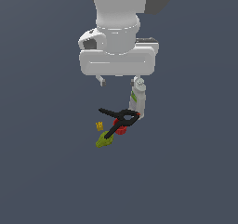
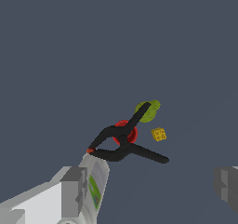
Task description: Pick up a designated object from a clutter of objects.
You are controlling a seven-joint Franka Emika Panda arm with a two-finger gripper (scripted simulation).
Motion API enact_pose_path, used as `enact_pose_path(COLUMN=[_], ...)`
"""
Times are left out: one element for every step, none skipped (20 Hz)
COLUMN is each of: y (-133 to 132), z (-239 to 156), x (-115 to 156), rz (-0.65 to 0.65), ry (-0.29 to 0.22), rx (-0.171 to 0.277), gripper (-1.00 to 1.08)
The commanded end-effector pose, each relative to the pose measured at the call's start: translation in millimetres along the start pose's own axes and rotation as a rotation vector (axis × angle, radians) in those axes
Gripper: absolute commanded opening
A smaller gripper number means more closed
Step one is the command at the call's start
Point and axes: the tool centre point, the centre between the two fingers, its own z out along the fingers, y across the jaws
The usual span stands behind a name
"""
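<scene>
The olive-green lumpy pear-like object [image 1: 103,141] lies on the dark floor at the near end of the clutter. It also shows in the wrist view [image 2: 148,110]. One handle of the black spring clamp [image 1: 120,118] [image 2: 123,141] lies across its edge. The clamp lies over the red cup [image 1: 122,130] [image 2: 131,135]. The white green-labelled bottle [image 1: 137,100] [image 2: 95,186] stands at the far end, close to one finger [image 2: 74,190]. The tiny yellow piece [image 1: 99,125] [image 2: 159,134] lies beside the clamp. My gripper [image 1: 119,82] [image 2: 151,188] is open and empty, above the clutter's bottle end and apart from the lump.
The dark grey-blue floor [image 1: 186,172] surrounds the small clutter on all sides. The arm's white hand [image 1: 116,60] hangs over the far part of the scene.
</scene>
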Motion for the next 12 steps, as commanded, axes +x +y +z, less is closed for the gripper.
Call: enact_pose_path(y=[0.0, 0.4, 1.4, 3.1, 5.5, 8.5, 11.7, 14.3, 16.1, 17.2, 17.7, 17.3], z=[0.0, 0.2, 0.7, 1.5, 2.7, 4.2, 5.7, 6.9, 7.8, 8.3, 8.5, 8.3], x=[0.0, 0.0, 0.0, 0.1, 0.2, 0.2, 0.2, 0.3, 0.3, 0.3, 0.3, 0.2], rz=[0.000, 0.001, 0.003, 0.006, 0.011, 0.016, 0.022, 0.027, 0.031, 0.033, 0.033, 0.033], ry=[0.000, 0.000, -0.001, -0.003, -0.006, -0.009, -0.012, -0.014, -0.016, -0.017, -0.018, -0.017], rx=[0.000, 0.001, 0.002, 0.004, 0.007, 0.011, 0.016, 0.019, 0.022, 0.023, 0.024, 0.023], gripper=[1.00, 1.00, 1.00, 1.00, 1.00, 1.00, 1.00, 1.00, 1.00, 1.00, 1.00, 1.00])
